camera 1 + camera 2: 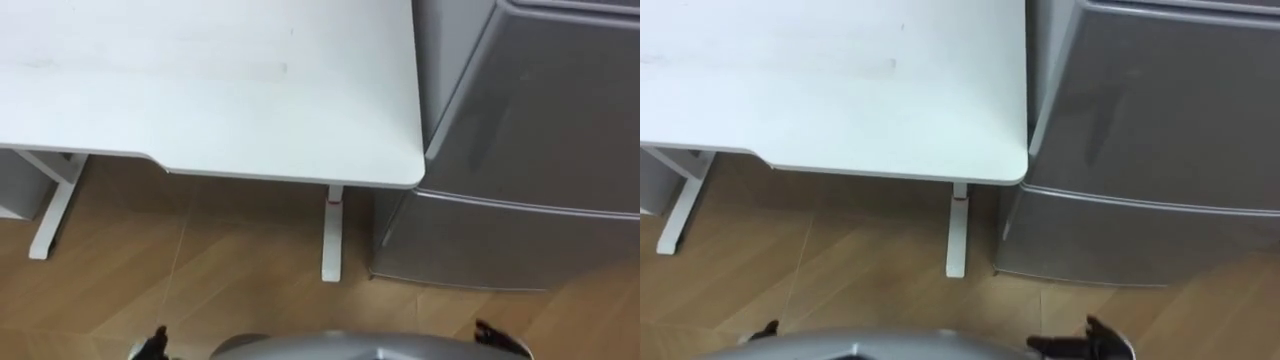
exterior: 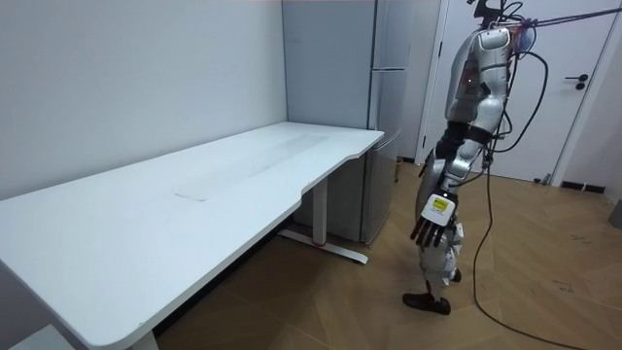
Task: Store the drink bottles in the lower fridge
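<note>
Fingers of the left hand hang straight, holding nothing, near the shut fridge.

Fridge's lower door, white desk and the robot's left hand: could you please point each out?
lower fridge door (image 1: 500, 245), left eye view, its grey front.
white desk (image 1: 200, 90), left eye view, bare top.
left hand (image 2: 432, 221), room view, back of the hand.
</note>
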`<state>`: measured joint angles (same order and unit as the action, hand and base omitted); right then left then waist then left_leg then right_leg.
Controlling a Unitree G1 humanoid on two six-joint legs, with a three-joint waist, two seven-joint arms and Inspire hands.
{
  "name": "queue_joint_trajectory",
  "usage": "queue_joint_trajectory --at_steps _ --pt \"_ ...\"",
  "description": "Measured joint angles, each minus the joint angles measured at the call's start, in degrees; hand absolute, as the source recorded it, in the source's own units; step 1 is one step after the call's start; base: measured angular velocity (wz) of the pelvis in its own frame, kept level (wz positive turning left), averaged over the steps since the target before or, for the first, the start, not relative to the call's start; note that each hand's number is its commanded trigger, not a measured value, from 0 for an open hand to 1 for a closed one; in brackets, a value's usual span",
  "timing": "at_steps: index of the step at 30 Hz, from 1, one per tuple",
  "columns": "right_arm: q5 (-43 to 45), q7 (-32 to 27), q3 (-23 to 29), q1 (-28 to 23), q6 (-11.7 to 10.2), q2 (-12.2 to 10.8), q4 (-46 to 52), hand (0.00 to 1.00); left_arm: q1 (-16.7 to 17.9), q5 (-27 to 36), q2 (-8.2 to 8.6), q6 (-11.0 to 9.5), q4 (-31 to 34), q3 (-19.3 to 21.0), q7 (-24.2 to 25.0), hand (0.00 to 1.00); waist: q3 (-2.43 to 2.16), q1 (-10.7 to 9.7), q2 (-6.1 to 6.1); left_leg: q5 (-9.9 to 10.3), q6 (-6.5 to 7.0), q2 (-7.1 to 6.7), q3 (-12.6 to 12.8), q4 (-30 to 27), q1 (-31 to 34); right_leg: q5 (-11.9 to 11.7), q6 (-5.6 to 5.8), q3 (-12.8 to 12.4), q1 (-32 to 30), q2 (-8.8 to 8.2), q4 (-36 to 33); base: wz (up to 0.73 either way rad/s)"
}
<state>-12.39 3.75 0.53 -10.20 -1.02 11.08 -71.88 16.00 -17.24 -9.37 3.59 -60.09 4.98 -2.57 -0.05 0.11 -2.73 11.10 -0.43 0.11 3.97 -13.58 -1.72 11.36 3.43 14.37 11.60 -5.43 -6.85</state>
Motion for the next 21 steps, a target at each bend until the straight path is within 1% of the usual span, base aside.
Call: queue_joint_trajectory --at_steps 2,3,6,9,10,12,14,17,21 --pt "-1.2 0.1 0.8 0.2 1.4 -0.2 -0.8 0.00 0.0 -0.5 0.01 1.5 0.0 0.0 1.1 0.00 0.03 0.1 -0.03 0.1 0.04 0.00 -0.2 -0.2 0.0 0.0 0.01 0.0 0.1 0.02 0.0 0.03" --pt "-1.4 0.2 0.8 0.5 2.0 -0.2 -0.8 0.00 -0.1 -0.9 0.06 1.9 0.0 -0.1 1.9 0.00 0.06 0.3 -0.07 0.2 0.08 0.01 -0.2 -0.5 0.2 0.1 -0.02 0.0 0.1 0.02 0.0 0.00" --pt "-0.8 0.2 0.5 2.4 2.6 -0.1 -1.4 0.00 -1.3 -1.2 0.02 3.1 -0.2 -0.6 3.5 0.00 0.10 0.2 -0.09 0.2 0.13 0.03 -0.2 -1.0 0.1 0.2 -0.04 -0.4 0.1 0.04 0.0 0.00" --pt "0.2 0.3 -1.8 3.9 3.7 0.4 -1.6 0.00 -2.8 -1.2 -0.06 4.0 -1.1 -2.1 4.3 0.00 0.14 0.3 0.00 0.2 0.14 0.10 0.0 -1.2 0.0 0.2 -0.16 -1.6 0.2 0.29 -0.2 -0.03" --pt "0.2 0.4 -2.1 4.0 3.7 0.4 -1.6 0.00 -3.0 -1.2 -0.07 4.2 -1.4 -2.4 4.5 0.00 0.15 0.3 0.00 0.2 0.14 0.12 0.0 -1.3 0.0 0.2 -0.17 -1.6 0.2 0.32 -0.3 0.00" --pt "0.2 0.7 -2.6 4.0 3.8 0.4 -1.4 0.00 -3.5 -1.2 -0.02 5.5 -1.9 -3.3 5.8 0.00 0.16 0.3 0.03 0.3 0.12 0.18 0.0 -1.2 -0.2 0.2 -0.18 -1.8 0.3 0.40 -0.3 0.00" --pt "0.2 0.8 -2.6 4.2 4.3 0.4 -1.2 0.00 -3.5 -1.2 -0.04 6.2 -2.0 -3.8 7.1 0.00 0.20 0.3 0.08 0.3 0.09 0.32 0.3 -1.2 -0.1 0.2 -0.23 -2.2 0.1 0.50 -0.3 -0.07" --pt "0.6 1.0 -2.6 4.6 4.5 0.4 -1.1 0.00 -3.5 -1.2 -0.04 6.6 -2.9 -4.2 9.2 0.00 0.22 0.3 0.08 0.3 0.07 0.42 0.7 -1.1 -0.1 0.2 -0.29 -3.2 -0.5 0.58 -0.4 -0.07" --pt "1.4 1.3 -2.5 4.6 4.4 0.4 -1.1 0.00 -3.6 -1.2 -0.09 7.7 -3.1 -4.6 11.0 0.00 0.37 0.0 -0.11 0.3 0.07 0.33 0.7 -1.0 0.1 0.2 -0.31 -3.4 -0.7 0.54 -0.4 -0.01"
